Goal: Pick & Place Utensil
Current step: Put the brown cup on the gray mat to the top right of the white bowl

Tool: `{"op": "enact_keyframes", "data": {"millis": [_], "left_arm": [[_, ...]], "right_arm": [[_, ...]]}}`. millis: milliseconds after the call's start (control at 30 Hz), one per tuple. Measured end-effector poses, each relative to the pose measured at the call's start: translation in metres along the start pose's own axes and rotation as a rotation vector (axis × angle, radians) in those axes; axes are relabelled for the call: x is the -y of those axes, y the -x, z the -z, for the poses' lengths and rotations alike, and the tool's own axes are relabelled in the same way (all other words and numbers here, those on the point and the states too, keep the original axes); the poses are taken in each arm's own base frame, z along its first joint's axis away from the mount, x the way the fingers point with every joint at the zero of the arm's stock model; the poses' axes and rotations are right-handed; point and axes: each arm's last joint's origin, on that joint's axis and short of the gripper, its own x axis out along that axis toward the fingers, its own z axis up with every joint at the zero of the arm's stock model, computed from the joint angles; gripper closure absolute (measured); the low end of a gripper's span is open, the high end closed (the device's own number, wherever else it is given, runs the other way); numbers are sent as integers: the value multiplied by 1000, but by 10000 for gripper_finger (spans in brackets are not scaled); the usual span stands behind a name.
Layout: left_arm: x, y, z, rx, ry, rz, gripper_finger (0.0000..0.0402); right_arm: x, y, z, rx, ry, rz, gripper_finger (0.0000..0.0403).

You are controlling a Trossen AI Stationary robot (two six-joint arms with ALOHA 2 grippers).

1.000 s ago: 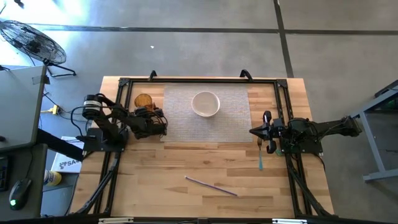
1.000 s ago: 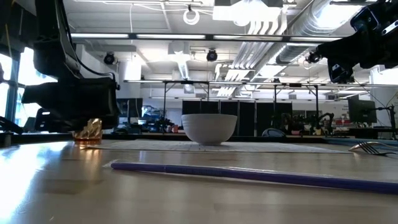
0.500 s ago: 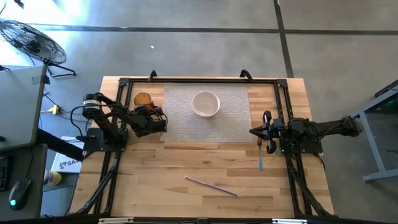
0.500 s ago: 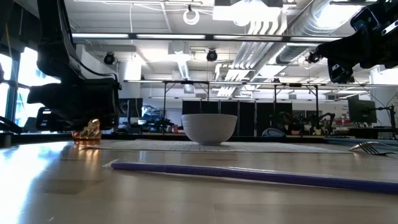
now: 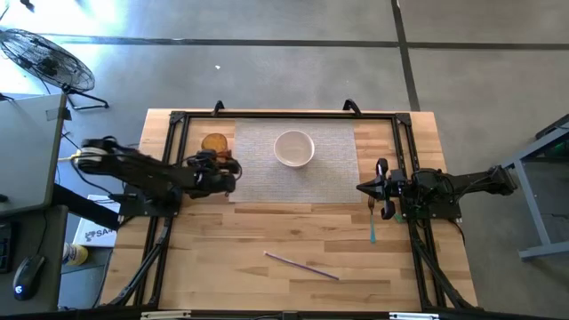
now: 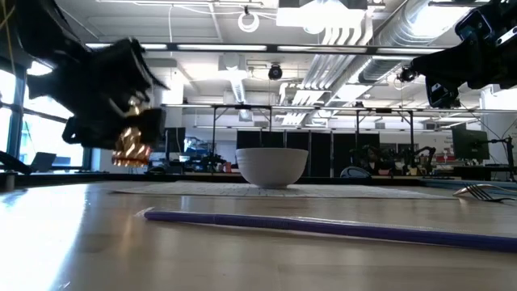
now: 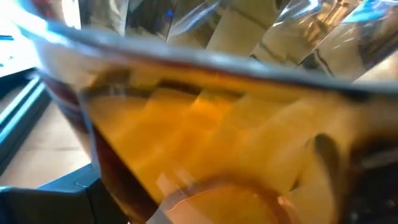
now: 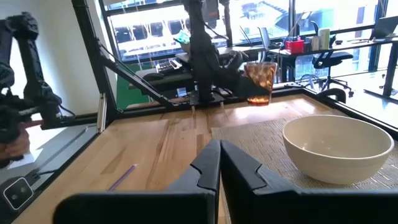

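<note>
Amber glass [image 5: 213, 142] is up off the worktop [image 5: 267, 284], clamped in the left claw [image 5: 222, 173] just left of the woven mat [image 5: 329, 173], where the white bowl [image 5: 293, 148] sits. Right of the mat, the right claw [image 5: 363, 188] hangs pinched shut, holding nothing, over the teal-handled fork [image 5: 372, 222]. Purple straw [image 5: 302, 266] lies near the worktop's front edge, well clear of the mat.

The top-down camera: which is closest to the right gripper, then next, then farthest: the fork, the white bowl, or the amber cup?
From the right gripper, in the high view:
1. Fork: lying on the wood right by it, on the table's right side.
2. White bowl: on the woven mat, mid-table.
3. Amber cup: far left, held in the left gripper.
</note>
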Motion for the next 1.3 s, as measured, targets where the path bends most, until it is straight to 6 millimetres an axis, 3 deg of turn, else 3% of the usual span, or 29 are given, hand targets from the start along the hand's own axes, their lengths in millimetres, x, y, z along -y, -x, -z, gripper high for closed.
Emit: {"op": "enact_keyframes", "data": {"millis": [300, 500, 767, 967, 1133, 1300], "left_arm": [[20, 40, -36, -48, -94, 428, 48], [37, 66, -41, -57, -208, 803, 46], [45, 94, -44, -17, -298, 1166, 45], [44, 106, -38, -40, -368, 1292, 45], [44, 107, -38, -39, -369, 1314, 45], [45, 106, -37, -50, -365, 1312, 45]], "right_arm": [[0, 0, 0, 0, 0, 0, 398], [0, 0, 0, 0, 0, 0, 398], [0, 0, 0, 0, 0, 6, 398], [0, 0, -4, 43, -17, 1, 398], [-2, 1, -11, 117, -179, -25, 398], [-2, 3, -26, 272, -142, 3, 398]]}}
